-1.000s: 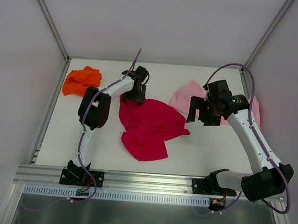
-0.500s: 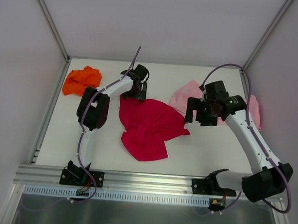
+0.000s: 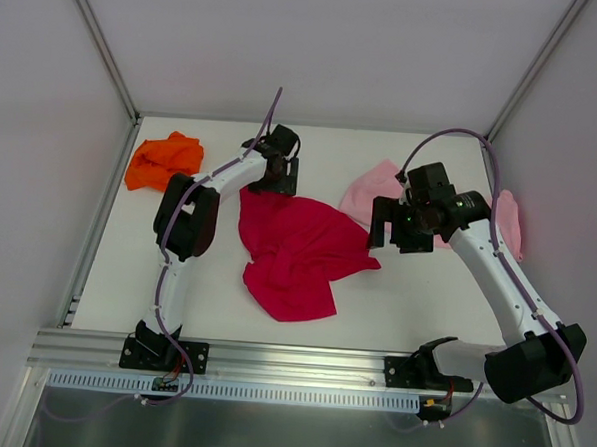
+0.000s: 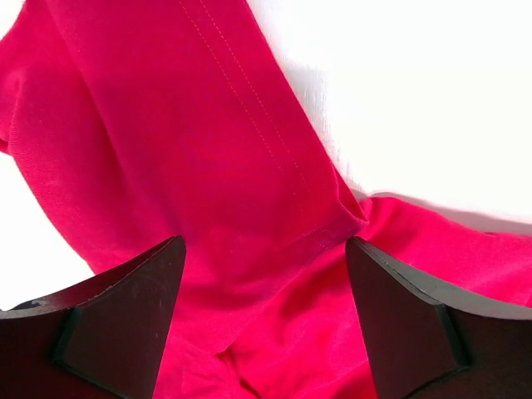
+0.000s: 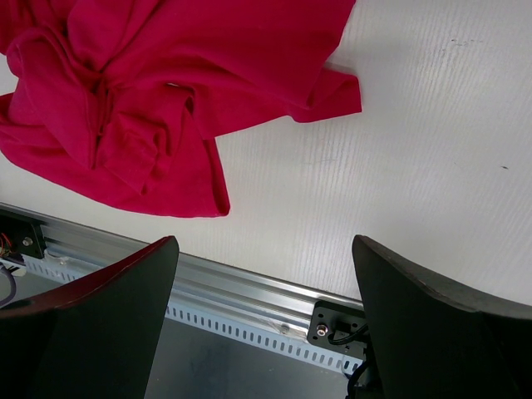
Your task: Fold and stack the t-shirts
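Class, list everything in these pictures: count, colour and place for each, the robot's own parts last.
red t-shirt: one, crimson, crumpled mid-table.
orange t-shirt: one, orange, bunched at far left corner.
pink t-shirt: one, pale pink, far right, partly behind right arm.
table: one, white, under everything.
rail: one, silver, along near edge.
left arm, right arm: two, white and black, based at rail.
left tool: one, black, open over red t-shirt's far edge.
right tool: one, black, open, right of red t-shirt.

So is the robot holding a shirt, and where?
Nothing is held. The left gripper hangs open over the stitched hem of the crimson t-shirt, not pinching it; the right gripper is open over the table.
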Controlling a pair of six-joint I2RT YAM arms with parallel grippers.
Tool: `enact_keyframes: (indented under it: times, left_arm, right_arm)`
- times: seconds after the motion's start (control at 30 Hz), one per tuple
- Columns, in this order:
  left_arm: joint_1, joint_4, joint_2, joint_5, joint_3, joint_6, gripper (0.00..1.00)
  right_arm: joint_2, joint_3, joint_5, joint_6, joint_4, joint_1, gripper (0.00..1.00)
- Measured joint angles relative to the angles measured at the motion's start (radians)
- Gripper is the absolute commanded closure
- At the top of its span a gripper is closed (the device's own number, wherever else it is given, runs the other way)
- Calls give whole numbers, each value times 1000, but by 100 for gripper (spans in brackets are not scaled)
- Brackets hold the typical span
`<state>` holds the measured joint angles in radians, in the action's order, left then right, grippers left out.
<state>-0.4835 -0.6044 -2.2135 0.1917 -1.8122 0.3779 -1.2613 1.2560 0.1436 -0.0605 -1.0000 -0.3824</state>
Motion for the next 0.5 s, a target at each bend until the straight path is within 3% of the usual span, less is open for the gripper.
enact_keyframes:
  times: [0.1, 0.27, 0.5]
  left_arm:
    - [0, -5, 0, 0, -14, 0, 23]
    - [0, 0, -1, -1, -21, 2, 37]
    - [-1, 5, -1, -2, -19, -1, 29]
  right_arm:
    - [0, 0, 0, 2, 0, -1, 9]
    - [0, 0, 0, 1, 0, -2, 9]
    - [0, 0, -1, 1, 0, -2, 9]
